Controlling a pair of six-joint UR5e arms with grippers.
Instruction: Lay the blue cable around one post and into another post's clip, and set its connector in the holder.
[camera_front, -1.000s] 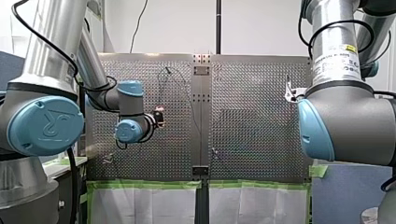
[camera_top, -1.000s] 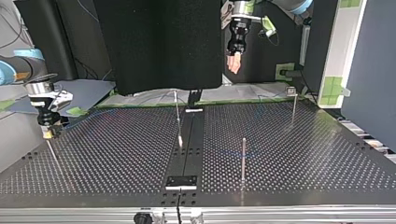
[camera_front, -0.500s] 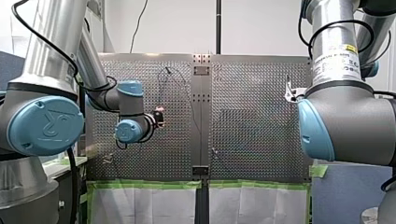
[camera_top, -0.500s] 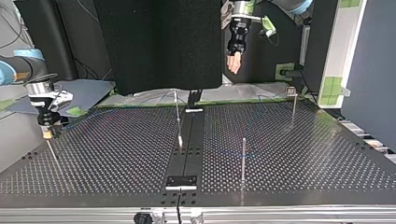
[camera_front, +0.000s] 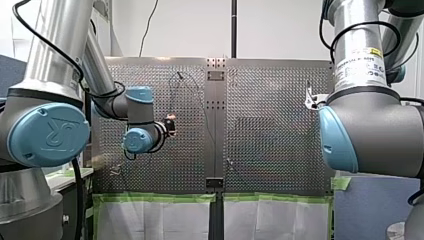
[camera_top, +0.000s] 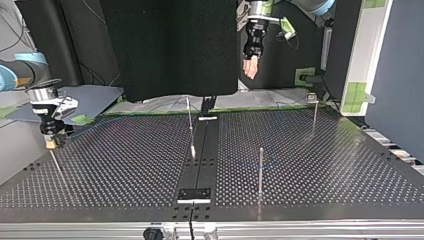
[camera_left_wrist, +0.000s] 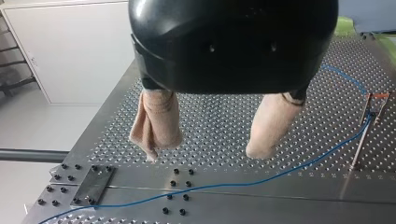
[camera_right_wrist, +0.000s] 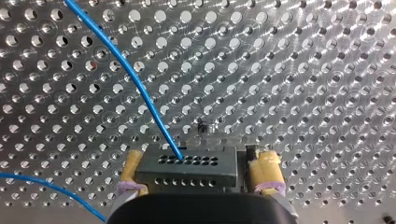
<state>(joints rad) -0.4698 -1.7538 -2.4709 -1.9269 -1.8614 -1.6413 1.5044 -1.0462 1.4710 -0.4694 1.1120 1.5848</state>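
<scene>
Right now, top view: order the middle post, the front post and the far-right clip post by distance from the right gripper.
1. middle post: at the view's middle, nearest my right gripper.
2. front post: right of middle, closer to the camera.
3. clip post: far right, at the back, farthest.

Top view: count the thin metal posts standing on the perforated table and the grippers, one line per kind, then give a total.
Posts: 4
Grippers: 2, my left gripper and my right gripper
Total: 6
</scene>
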